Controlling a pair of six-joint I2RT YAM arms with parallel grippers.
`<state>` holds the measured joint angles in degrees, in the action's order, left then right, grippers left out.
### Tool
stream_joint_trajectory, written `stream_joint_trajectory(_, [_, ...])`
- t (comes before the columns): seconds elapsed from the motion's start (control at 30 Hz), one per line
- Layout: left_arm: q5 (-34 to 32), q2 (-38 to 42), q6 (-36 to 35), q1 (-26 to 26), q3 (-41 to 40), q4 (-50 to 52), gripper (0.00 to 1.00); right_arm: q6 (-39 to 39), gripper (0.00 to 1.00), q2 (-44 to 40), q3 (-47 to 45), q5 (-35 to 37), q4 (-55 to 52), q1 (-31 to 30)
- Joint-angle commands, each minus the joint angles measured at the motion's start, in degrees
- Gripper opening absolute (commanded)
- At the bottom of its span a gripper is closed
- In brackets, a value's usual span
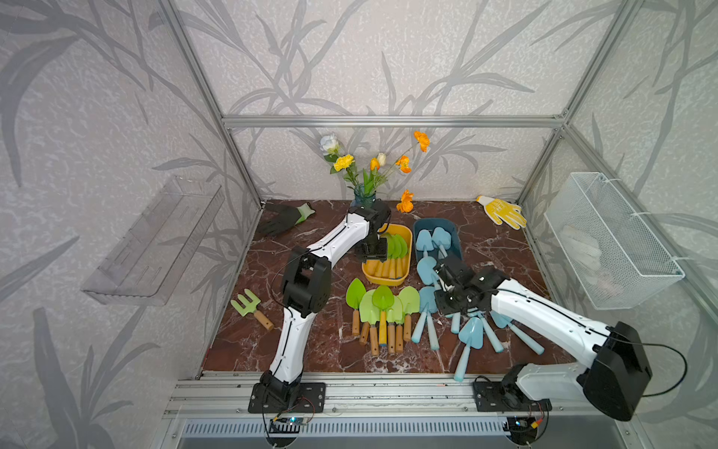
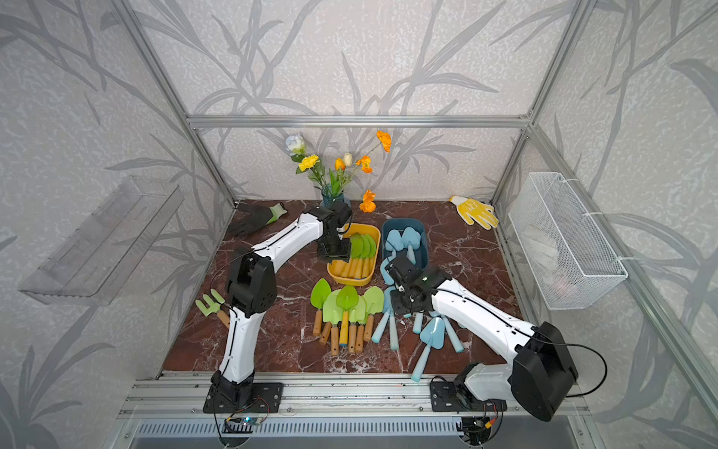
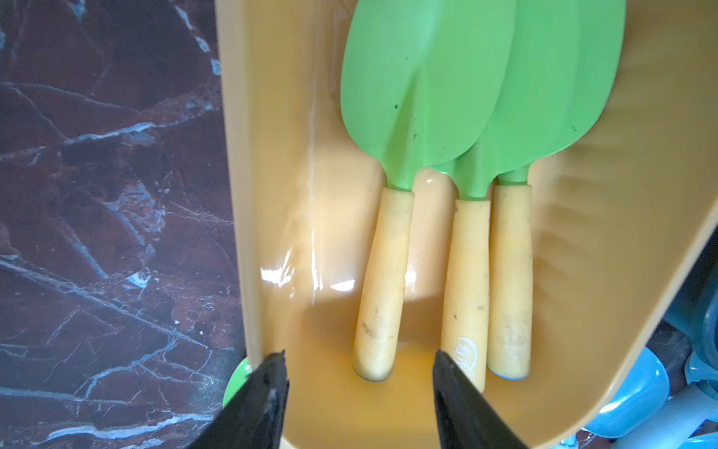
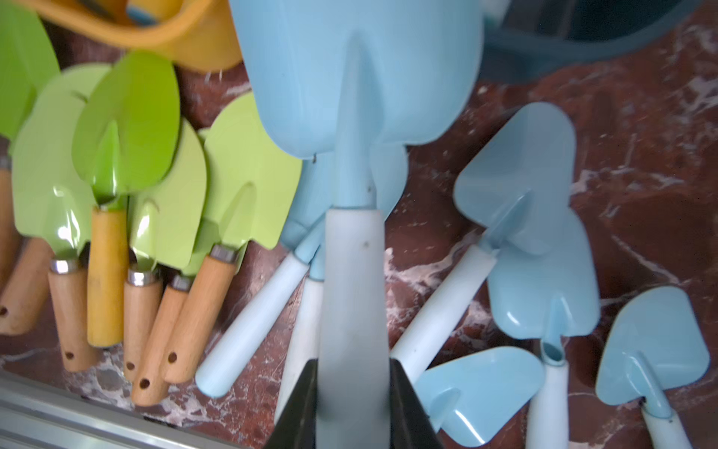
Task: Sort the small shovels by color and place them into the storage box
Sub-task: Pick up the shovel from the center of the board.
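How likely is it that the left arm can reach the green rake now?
Probably yes: the left gripper is open and empty, and the rake lies uncovered near that arm's elbow.

left tool (image 3: 359, 369) agape, right (image 4: 352, 367) seemingly clamped

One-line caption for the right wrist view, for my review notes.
Right hand shut on a pale blue shovel by its handle, above loose blue shovels and green shovels on the marble table.

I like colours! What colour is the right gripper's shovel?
The shovel is pale blue; right wrist view shows it best.
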<state>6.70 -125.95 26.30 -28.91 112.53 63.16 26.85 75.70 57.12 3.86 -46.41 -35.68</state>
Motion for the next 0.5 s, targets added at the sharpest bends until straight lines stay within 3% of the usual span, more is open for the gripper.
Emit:
stream_joint_trajectory(0.0, [-1.92,4.50,0.84,0.23,-2.37,0.05,0.61,-4.25,0.14,1.00,5.38,-3.74,5.81,7.96])
stream_joint_trajectory(0.23, [-5.87,12.64,2.30,1.02,-13.00,-1.99,0.61,-8.54,0.14,17.49,21.19,-10.75,5.56,19.10])
stream_joint_trajectory(0.47, [-8.17,23.41,3.71,1.66,-25.83,-3.55,0.65,-8.78,0.14,32.00,29.85,-15.66,6.39,21.09])
